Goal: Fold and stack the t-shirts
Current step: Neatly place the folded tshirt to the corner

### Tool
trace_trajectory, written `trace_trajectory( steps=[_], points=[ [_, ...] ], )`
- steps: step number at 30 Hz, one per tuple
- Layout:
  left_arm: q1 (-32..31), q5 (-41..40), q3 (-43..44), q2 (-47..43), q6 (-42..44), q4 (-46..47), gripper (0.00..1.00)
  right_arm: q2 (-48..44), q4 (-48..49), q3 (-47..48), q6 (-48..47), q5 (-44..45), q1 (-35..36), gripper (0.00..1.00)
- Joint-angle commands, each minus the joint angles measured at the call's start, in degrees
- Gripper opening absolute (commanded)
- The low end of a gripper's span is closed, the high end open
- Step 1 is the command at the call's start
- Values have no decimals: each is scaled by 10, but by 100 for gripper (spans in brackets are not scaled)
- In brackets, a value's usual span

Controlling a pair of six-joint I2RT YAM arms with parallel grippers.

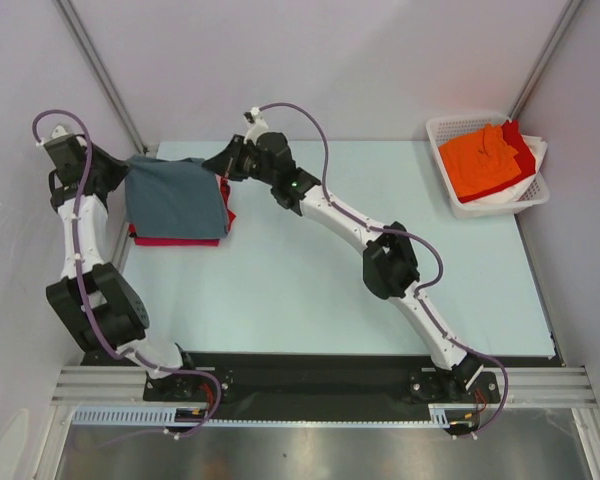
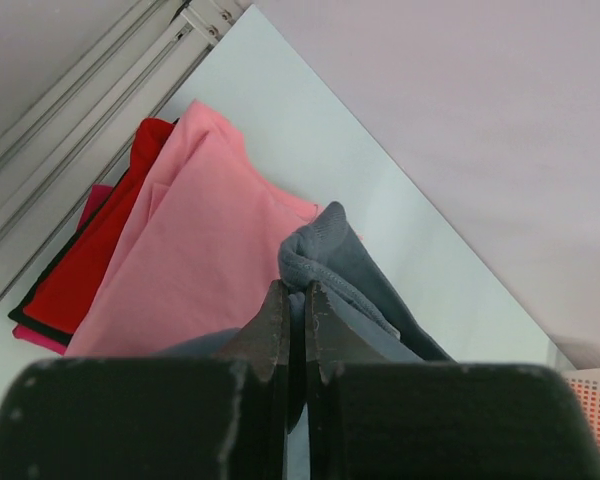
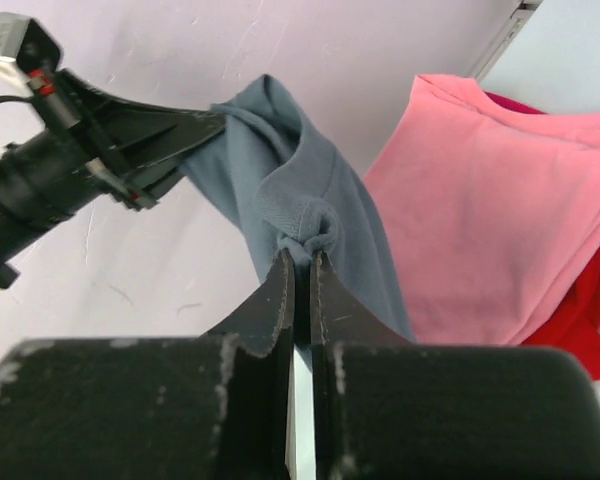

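Pale table (image 1: 310, 290), basket (image 1: 461, 118) of tees (image 1: 480, 160) (orange topmost)

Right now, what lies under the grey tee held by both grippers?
A pink tee on a red tee, magenta edge beneath. In the top view the grey tee covers most of that pile, so its count is hidden.

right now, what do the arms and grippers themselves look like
Both the left arm and right arm have white links joined by chunky black joint housings, each trailed by a looping purple cable. A small green light glows near the right arm's wrist. The left gripper and right gripper have black tapered fingers with pale scuffs on their bodies.
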Motion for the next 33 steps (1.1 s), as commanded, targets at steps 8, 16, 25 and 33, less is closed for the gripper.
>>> trace_trajectory(
  steps=[8, 16, 25, 33],
  points=[
    [15, 4, 91, 103, -31, 93, 0, 67, 106, 68, 46, 68, 2, 0],
    [15, 10, 131, 177, -61, 142, 0, 107, 207, 68, 85, 111, -12, 0],
    [13, 19, 142, 269, -104, 263, 28, 189, 332, 84, 143, 196, -28, 67],
    [2, -4, 101, 212, -94, 255, 98, 88, 383, -85, 96, 177, -45, 100]
  ],
)
